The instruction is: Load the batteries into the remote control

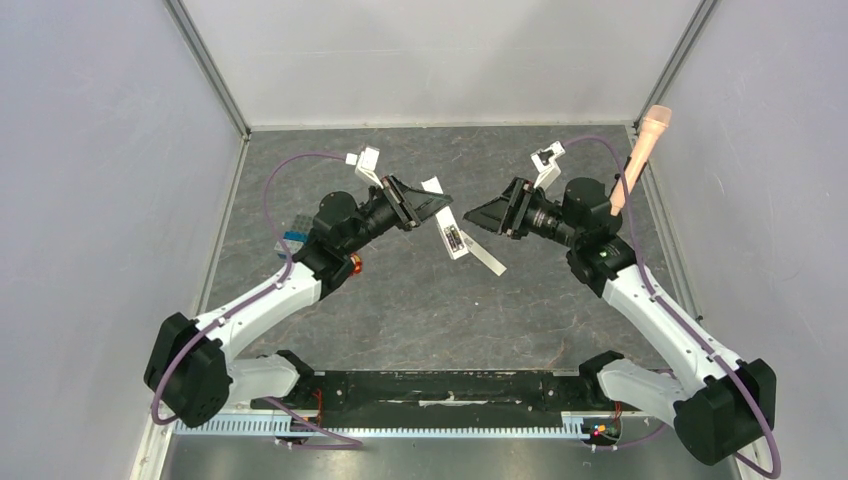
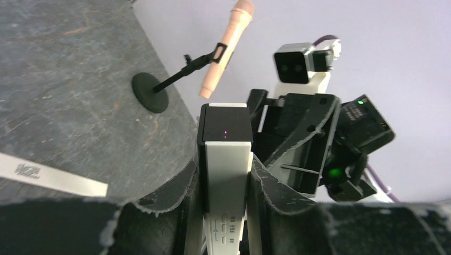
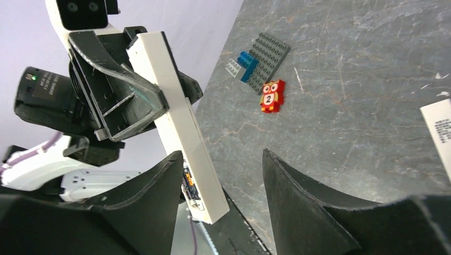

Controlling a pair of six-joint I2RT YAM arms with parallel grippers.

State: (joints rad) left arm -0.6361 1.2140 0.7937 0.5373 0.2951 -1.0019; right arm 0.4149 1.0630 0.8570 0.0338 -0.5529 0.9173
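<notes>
My left gripper is shut on the white remote control and holds it tilted above the table's middle. In the left wrist view the remote stands between the fingers of my left gripper, its black end up. My right gripper is open and empty, just right of the remote. In the right wrist view the remote is held in my left gripper, near the left finger of my right gripper. Its open compartment holds a dark battery with an orange mark. I cannot tell whether a second battery is there.
A flat white printed strip lies on the table under the remote; it also shows in the left wrist view and right wrist view. A pink microphone stands at the back right. A red owl toy and a grey studded plate lie at the left.
</notes>
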